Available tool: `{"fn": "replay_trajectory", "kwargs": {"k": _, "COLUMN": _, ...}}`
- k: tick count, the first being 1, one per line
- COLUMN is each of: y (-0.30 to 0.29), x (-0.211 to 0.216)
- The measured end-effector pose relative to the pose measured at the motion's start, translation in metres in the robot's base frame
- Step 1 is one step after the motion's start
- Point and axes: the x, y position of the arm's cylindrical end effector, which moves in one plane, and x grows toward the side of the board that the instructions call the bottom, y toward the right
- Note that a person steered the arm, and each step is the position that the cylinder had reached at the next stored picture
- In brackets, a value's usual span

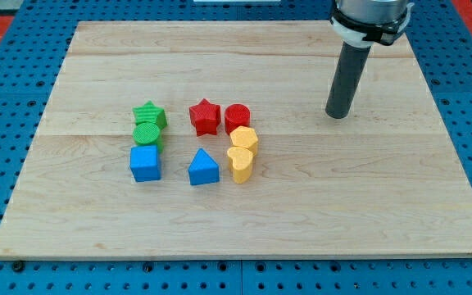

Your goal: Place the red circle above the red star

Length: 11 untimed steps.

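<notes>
My tip [338,115], the lower end of a straight dark rod with nothing that opens or closes, rests on the pale wooden desk [244,221] toward its top right corner, well apart from all blocks. The red circle block [237,116] sits just right of the red star block [205,116], near the desk's middle, above a yellow heart block [241,163].

So on the wooden desk [301,205] there's a green star [149,113] touching a green circle [147,133], blue cube [145,162] below, blue triangle [203,168], plus two yellow blocks [242,138] [240,163] stacked close.
</notes>
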Motion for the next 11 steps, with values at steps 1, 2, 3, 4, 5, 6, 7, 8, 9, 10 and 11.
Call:
{"fn": "replay_trajectory", "kwargs": {"k": 1, "y": 0.0, "x": 0.019}}
{"fn": "replay_trajectory", "kwargs": {"k": 2, "y": -0.001, "x": 0.076}}
{"fn": "replay_trajectory", "kwargs": {"k": 3, "y": -0.025, "x": 0.084}}
{"fn": "replay_trajectory", "kwargs": {"k": 4, "y": -0.035, "x": 0.092}}
{"fn": "replay_trajectory", "kwargs": {"k": 5, "y": -0.084, "x": 0.092}}
{"fn": "replay_trajectory", "kwargs": {"k": 6, "y": -0.108, "x": 0.043}}
{"fn": "replay_trajectory", "kwargs": {"k": 7, "y": -0.134, "x": 0.013}}
{"fn": "replay_trajectory", "kwargs": {"k": 8, "y": -0.133, "x": 0.012}}
{"fn": "replay_trajectory", "kwargs": {"k": 9, "y": -0.141, "x": 0.026}}
{"fn": "replay_trajectory", "kwargs": {"k": 10, "y": -0.18, "x": -0.009}}
{"fn": "replay_trajectory", "kwargs": {"k": 11, "y": -0.207, "x": -0.076}}
